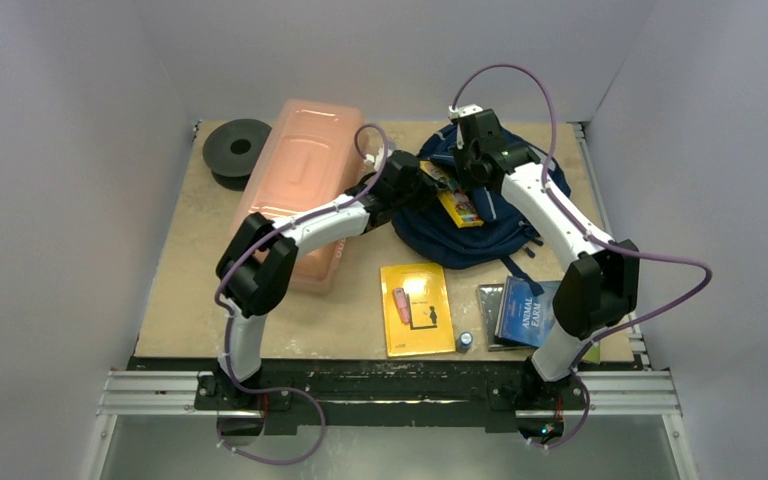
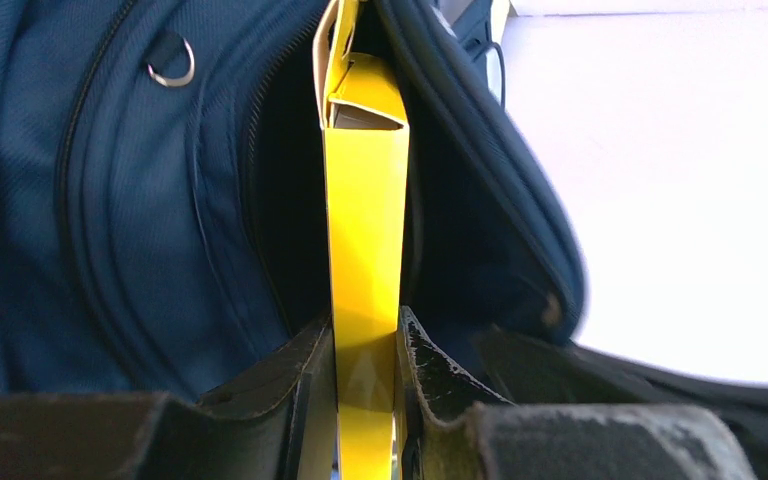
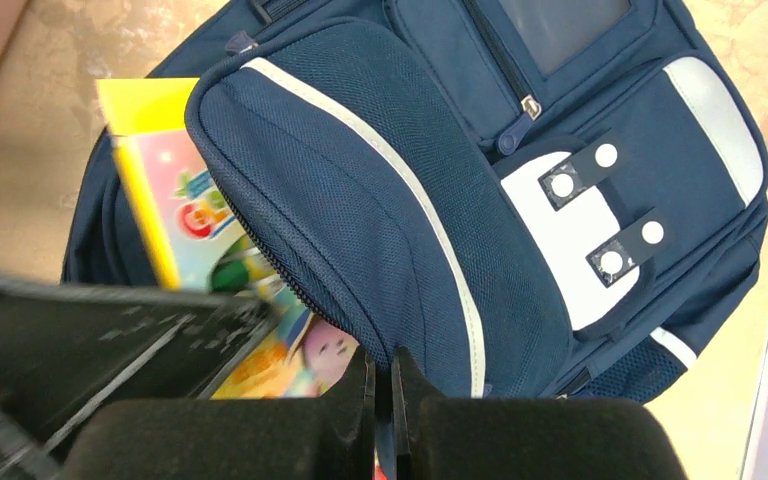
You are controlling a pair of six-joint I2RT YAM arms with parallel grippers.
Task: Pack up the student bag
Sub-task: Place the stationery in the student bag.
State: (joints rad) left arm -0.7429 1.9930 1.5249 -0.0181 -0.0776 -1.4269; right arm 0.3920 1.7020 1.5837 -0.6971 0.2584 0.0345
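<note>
The backpack (image 1: 460,245) lies at the far right of the counter (image 1: 190,300), its mouth partly covered by both arms. The left end effector (image 2: 365,320) clamps a thin yellow box (image 2: 365,200) edge-on, and the box's far end is in plain view above the dark opening. The right end effector (image 3: 380,365) is closed tight on the edge of the flap (image 3: 360,200), though the pinch itself is barely visible.

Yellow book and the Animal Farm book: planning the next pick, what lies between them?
A small dark round object, shown only in the top external view.
</note>
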